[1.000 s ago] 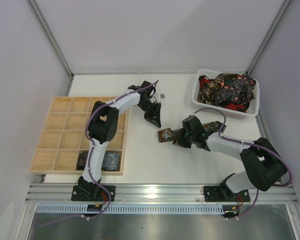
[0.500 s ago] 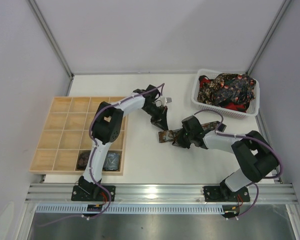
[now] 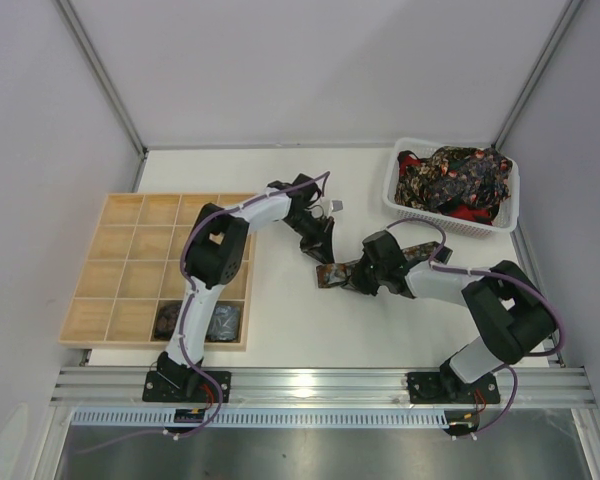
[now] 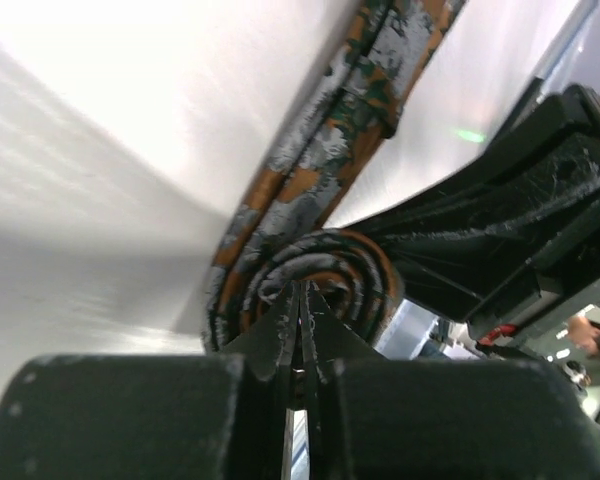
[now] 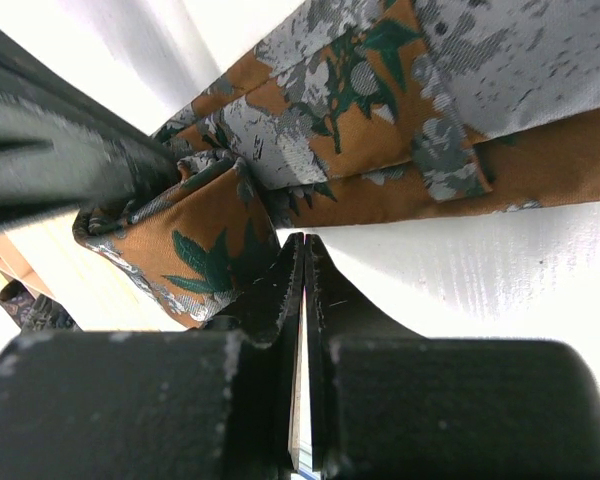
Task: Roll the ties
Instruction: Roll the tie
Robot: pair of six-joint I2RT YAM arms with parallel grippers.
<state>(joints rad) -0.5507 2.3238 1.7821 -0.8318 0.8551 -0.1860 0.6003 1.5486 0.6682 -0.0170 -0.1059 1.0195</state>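
A brown tie [image 3: 375, 264] with green leaves and grey flecks lies flat mid-table, its left end wound into a small coil [image 4: 315, 275]. My left gripper [image 3: 323, 257] is shut, its tips [image 4: 300, 292] poking into the coil's centre. My right gripper [image 3: 352, 277] is shut too, its tips [image 5: 302, 243] pressing at the tie's [image 5: 380, 130] near edge beside the rolled end [image 5: 185, 250]. More ties [image 3: 452, 178] are heaped in the white basket [image 3: 398, 207]. Two dark coils [image 3: 167, 321] [image 3: 223, 320] sit in the wooden tray's [image 3: 120, 245] near row.
The basket stands at the back right, the grid tray along the left edge. The right arm's black body [image 4: 500, 220] is close beside the coil in the left wrist view. Grey walls enclose the table on three sides.
My left gripper has moved toward the tie's left end, where the coil now is. My right gripper has hardly moved.
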